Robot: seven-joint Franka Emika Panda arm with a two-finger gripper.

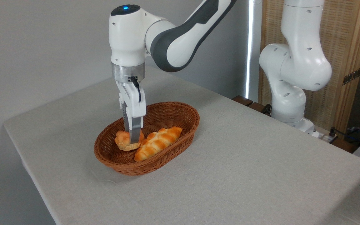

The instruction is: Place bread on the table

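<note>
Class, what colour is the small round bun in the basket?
Golden-orange bread, glossy; the fixed camera view shows it.

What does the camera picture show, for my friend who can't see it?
A white robot arm's pincer reaches down into a brown oval wicker basket, its fingers around a small round golden bun. A longer braided golden loaf lies beside the bun, on a grey cloth-covered table.

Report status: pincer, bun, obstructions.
Pincer down inside brown oval wicker basket, fingers at small round golden knotted bun; grip unconfirmed. Bun not lifted. Long braided loaf touching its right side.
</note>
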